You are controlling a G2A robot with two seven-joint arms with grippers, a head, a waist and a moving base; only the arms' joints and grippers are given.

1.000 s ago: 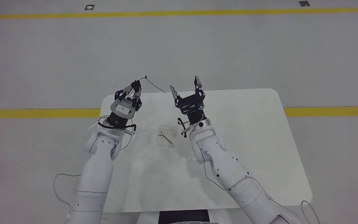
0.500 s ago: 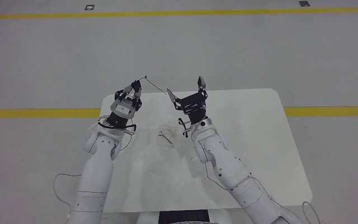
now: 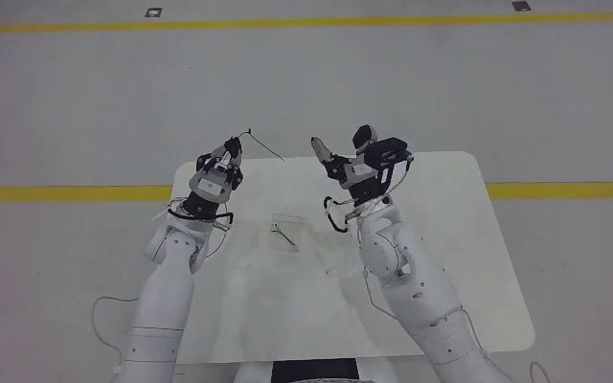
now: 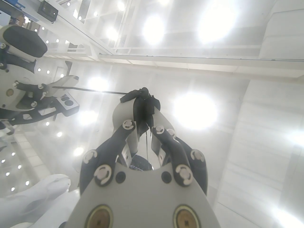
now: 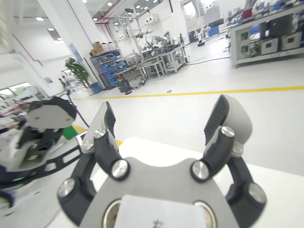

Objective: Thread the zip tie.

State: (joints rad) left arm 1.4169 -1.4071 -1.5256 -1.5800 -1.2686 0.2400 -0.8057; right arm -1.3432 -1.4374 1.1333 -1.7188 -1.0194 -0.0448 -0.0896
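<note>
1. The zip tie is a thin black strip held in the air over the far left corner of the tabletop. Its free tail pokes out toward the other arm.
2. I'd reckon it is feather-light, springy rather than stiff, and smooth, so the tail will likely wag and could slip. The sensible hold looks to be close to the tip, with the other end kept pinned. I cannot tell which end carries the head.
3. The left gripper is clamped tight on the tie's bunched end, with the strip pinched between its pads.
4. The right gripper stands wide apart over the far edge, holding and touching nothing. It is near the tail's tip but clear of it.
5. A small clear packet lies on the tabletop between the arms.
</note>
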